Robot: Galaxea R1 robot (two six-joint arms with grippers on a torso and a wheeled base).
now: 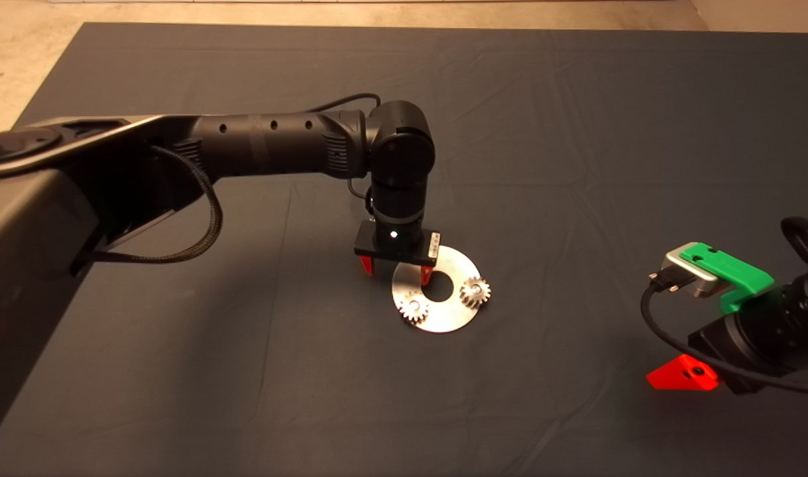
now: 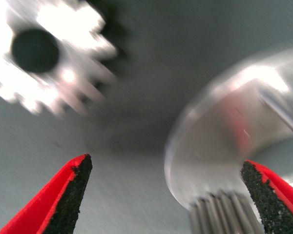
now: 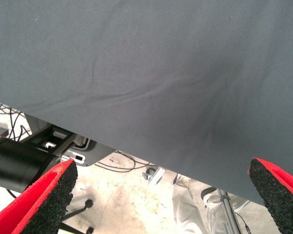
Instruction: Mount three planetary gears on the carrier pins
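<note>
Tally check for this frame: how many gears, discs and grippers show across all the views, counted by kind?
planetary gears: 3, two on the disc, one off it on the mat
disc: 1
grippers: 2, left gripper, right gripper
Total: 6

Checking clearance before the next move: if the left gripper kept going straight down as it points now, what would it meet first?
Probably the disc: the left gripper, open, hangs over its far-left rim. Depth is unclear; the outer finger may meet the mat.
</note>
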